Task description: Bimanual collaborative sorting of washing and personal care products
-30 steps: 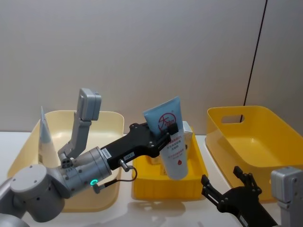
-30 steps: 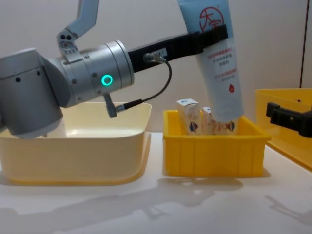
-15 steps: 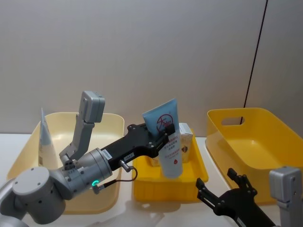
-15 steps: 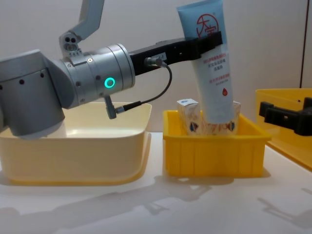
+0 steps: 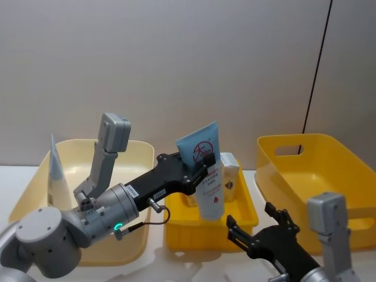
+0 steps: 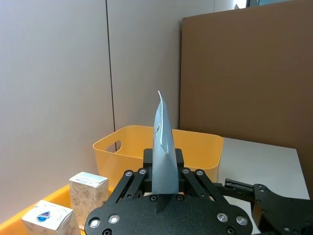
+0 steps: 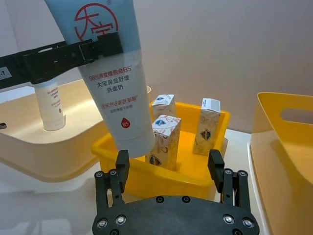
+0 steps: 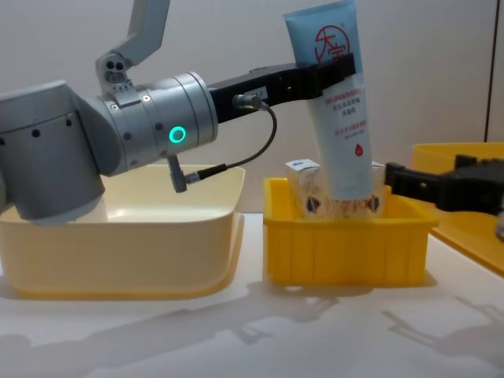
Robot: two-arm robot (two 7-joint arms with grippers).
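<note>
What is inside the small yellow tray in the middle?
Three upright white cartons stand in the yellow tray. The blue squeeze tube, held by the left gripper, hides part of its inside.

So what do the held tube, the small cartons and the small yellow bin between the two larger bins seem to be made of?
The tube, clamped in the left gripper, looks like soft plastic: smooth, faint sheen, flattened sealed end. The cartons look like printed paperboard: sharp folded edges, matte faces. The small yellow bin looks like rigid moulded plastic: even colour, thick rim. The right gripper hangs open near it.
</note>
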